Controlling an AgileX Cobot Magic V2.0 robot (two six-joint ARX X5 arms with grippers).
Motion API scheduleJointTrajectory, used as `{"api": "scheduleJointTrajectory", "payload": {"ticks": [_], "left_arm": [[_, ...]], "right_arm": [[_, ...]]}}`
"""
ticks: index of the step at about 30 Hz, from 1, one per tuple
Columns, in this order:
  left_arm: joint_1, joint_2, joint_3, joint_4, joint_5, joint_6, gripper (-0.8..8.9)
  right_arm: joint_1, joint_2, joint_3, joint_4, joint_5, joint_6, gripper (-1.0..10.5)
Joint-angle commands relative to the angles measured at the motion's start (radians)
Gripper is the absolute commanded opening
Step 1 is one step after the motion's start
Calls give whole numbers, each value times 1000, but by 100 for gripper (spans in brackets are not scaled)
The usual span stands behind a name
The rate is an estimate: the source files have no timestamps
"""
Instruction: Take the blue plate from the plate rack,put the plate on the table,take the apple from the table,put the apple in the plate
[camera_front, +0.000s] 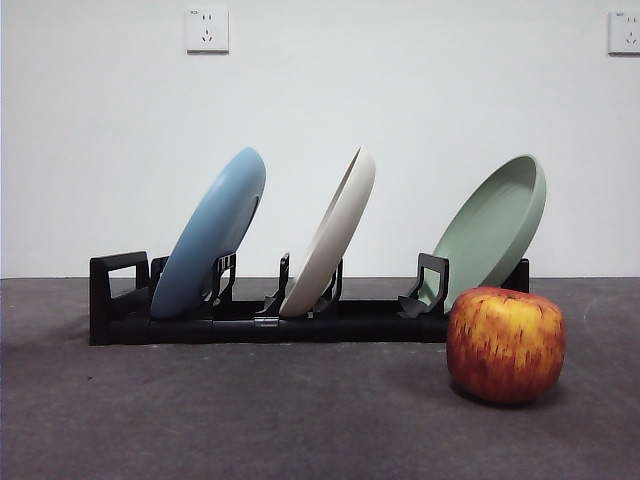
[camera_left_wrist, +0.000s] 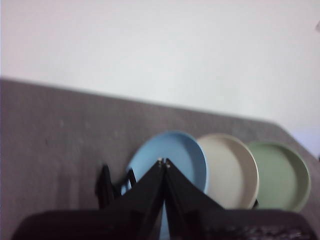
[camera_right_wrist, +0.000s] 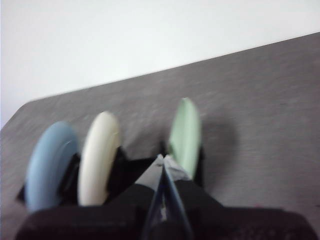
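The blue plate (camera_front: 212, 232) leans in the leftmost slot of the black plate rack (camera_front: 120, 305). A cream-white plate (camera_front: 332, 234) leans in the middle and a sage-green plate (camera_front: 495, 225) at the right end. The apple (camera_front: 505, 344) stands on the table (camera_front: 250, 410) in front of the rack's right end. Neither arm shows in the front view. In the left wrist view my left gripper (camera_left_wrist: 163, 162) is shut and empty, high above the blue plate (camera_left_wrist: 175, 157). In the right wrist view my right gripper (camera_right_wrist: 162, 158) is shut and empty, above the rack beside the green plate (camera_right_wrist: 185, 135).
Two wall sockets (camera_front: 207, 29) sit high on the white wall behind the table. Grey table surface lies in front of and to the left of the rack.
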Motion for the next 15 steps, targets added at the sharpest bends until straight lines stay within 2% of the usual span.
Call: {"api": "scheduleJointTrajectory", "payload": {"ticks": [1,7,9,10,13,15], "left_arm": [[1,137,126,-105,52,69,-4],[-7,369,333,-230,114,130,0],[-18,422,369,-226,119,133,8],[-24,446,384,-219,120,132,41],[-47,504,402,-184,120,129,220],[-77,541,402,-152,120,116,236]], "right_arm": [[-2,84,98,-41,-70,-58,2],[-2,238,228,-87,-197,-101,13],[-2,275,247,-93,-200,-104,74],[-2,293,253,-97,-199,-105,136],[-2,335,253,-103,-200,-104,273],[-2,360,253,-119,-200,-104,291]]}}
